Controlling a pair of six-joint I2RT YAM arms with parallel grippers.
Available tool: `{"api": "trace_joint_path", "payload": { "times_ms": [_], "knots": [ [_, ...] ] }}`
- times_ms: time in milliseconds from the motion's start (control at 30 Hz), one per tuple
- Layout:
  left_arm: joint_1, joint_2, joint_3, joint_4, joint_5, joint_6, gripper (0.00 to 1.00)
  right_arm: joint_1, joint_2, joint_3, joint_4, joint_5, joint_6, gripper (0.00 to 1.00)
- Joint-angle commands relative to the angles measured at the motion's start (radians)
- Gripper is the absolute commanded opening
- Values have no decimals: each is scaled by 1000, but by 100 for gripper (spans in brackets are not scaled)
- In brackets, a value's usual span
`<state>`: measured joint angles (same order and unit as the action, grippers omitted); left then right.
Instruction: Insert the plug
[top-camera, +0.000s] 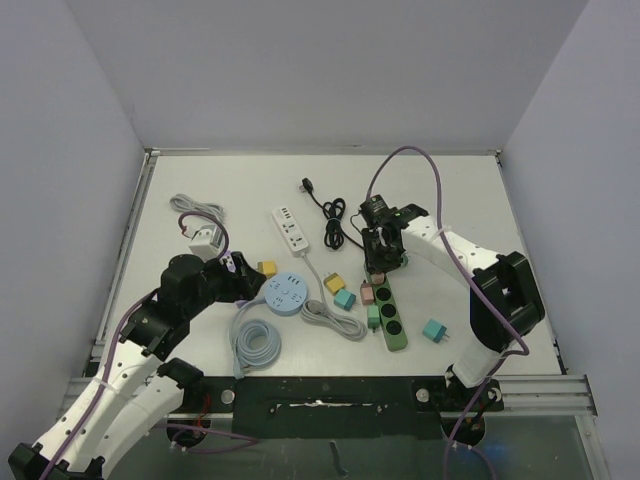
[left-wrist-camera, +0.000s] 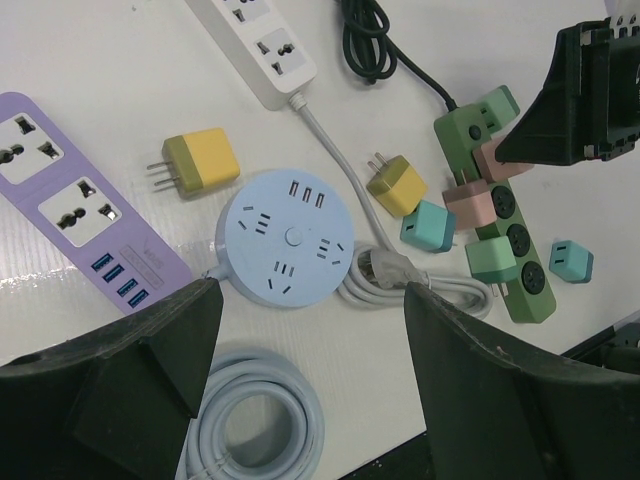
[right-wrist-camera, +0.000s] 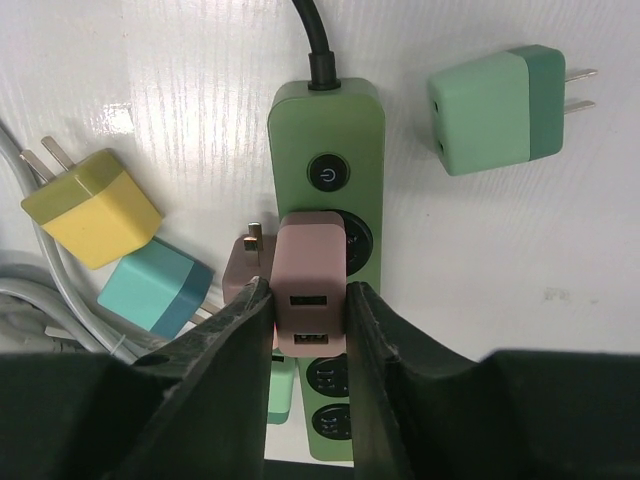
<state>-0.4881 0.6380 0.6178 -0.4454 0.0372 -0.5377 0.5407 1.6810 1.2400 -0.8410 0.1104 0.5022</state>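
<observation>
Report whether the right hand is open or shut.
Shut on the pink plug: both fingers of the right hand press its sides, over the green power strip.

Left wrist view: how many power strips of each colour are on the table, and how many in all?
White power strip: 1
Purple power strip: 1
Blue round power strip: 1
Green power strip: 1
Total: 4
</observation>
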Motion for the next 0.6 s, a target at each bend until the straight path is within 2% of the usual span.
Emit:
{"api": "trace_joint_path", "payload": {
  "times_ms": [0, 67, 200, 267, 433, 567],
  "knots": [
    [2, -2, 10, 28, -2, 2, 72, 0, 48, -26, 35, 35, 5, 20],
    [2, -1, 10, 28, -3, 3, 72, 1, 67, -39, 44, 30, 0, 16],
    [2, -5, 10, 26, -3, 4, 72, 0, 116, -81, 79, 19, -7, 0],
    [2, -8, 11, 26, -4, 5, 72, 1, 144, -108, 100, 19, -8, 0],
    [2, -8, 10, 29, -5, 6, 72, 22, 206, -140, 111, 135, 34, 0],
    [3, -8, 8, 28, -8, 7, 72, 31, 217, -146, 134, 151, 57, 0]
  ]
}}
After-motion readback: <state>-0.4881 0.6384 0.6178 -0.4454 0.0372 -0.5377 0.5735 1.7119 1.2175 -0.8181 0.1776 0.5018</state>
